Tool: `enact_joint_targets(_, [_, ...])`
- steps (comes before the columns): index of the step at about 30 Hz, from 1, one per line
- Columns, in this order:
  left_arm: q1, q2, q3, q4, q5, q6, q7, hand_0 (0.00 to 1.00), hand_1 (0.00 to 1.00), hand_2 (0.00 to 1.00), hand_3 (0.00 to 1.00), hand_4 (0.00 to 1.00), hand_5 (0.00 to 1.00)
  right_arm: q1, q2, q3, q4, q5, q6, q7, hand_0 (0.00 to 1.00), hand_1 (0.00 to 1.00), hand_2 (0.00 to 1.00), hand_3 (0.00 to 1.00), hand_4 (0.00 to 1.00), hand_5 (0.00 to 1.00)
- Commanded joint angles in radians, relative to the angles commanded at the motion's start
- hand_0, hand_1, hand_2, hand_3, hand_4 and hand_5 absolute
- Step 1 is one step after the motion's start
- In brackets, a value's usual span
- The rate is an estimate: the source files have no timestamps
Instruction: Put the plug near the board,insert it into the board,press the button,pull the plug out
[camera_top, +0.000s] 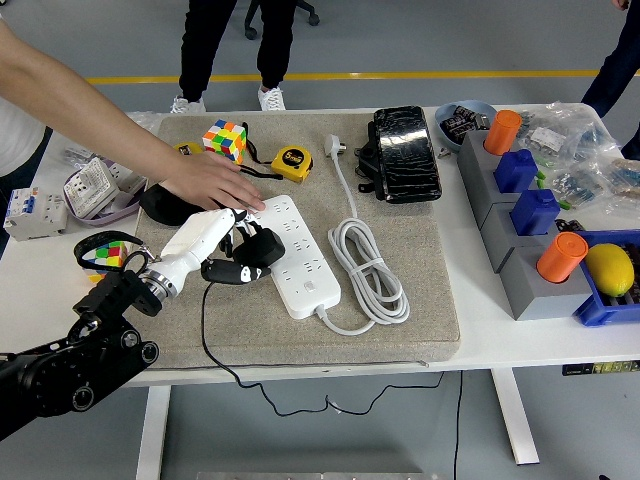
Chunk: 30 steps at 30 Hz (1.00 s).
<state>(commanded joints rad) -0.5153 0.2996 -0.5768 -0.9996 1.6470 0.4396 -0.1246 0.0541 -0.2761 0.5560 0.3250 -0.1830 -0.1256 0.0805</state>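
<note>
- White fingers on your left hand (228, 250) are wrapped around the black plug (258, 249), so the hand is clamped on it.
- The plug sits at the left edge of the white board (300, 258), touching it or just above it. You cannot tell from here if its pins are in a socket.
- The plug's thin black cord (207, 330) runs down over the grey mat (420, 290) and off the desk's (520, 335) near edge.
- A person's hand (205, 182) lies flat at the far left end of the board, as if to keep it from sliding.
- Your right hand is not in the picture.
- How far along: the plug is at the board, so the first step looks done. The push-in looks like the step you are on now.
- What is left: the button on the board looks untouched. You have to press it, then pull the plug out.
</note>
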Motion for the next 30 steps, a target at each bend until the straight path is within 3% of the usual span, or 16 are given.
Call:
enact_joint_targets(21, [-0.002,-0.001,0.007,0.018,0.015,-0.002,0.001,0.28,0.276,0.331,0.523,0.763,0.059,0.0,0.0,0.007,0.004,-0.01,-0.001,0.001,0.57,0.64,0.605,0.54,0.922,0.481])
enact_joint_targets(22, [-0.003,-0.001,0.006,0.018,0.014,-0.003,0.001,0.296,0.34,0.411,0.537,0.798,0.067,0.0,0.0,0.007,0.004,-0.011,-0.001,0.001,0.57,0.64,0.605,0.54,0.922,0.481])
enact_joint_targets(27, [-0.004,-0.002,0.004,0.019,0.019,-0.008,0.007,0.296,0.34,0.411,0.537,0.798,0.067,0.001,0.0,0.01,0.005,-0.012,-0.001,0.001,0.57,0.64,0.605,0.54,0.922,0.481])
enact_joint_targets(28, [-0.004,-0.002,0.005,0.018,0.021,-0.009,0.008,0.316,0.43,0.481,0.543,0.989,0.115,0.001,0.0,0.011,0.005,-0.012,-0.001,0.001,0.572,0.64,0.606,0.54,0.923,0.481])
enact_joint_targets(30, [-0.004,-0.002,0.006,0.017,0.027,-0.011,0.013,0.316,0.43,0.481,0.543,0.989,0.115,0.001,0.0,0.011,0.006,-0.013,-0.001,0.001,0.572,0.64,0.606,0.54,0.923,0.481])
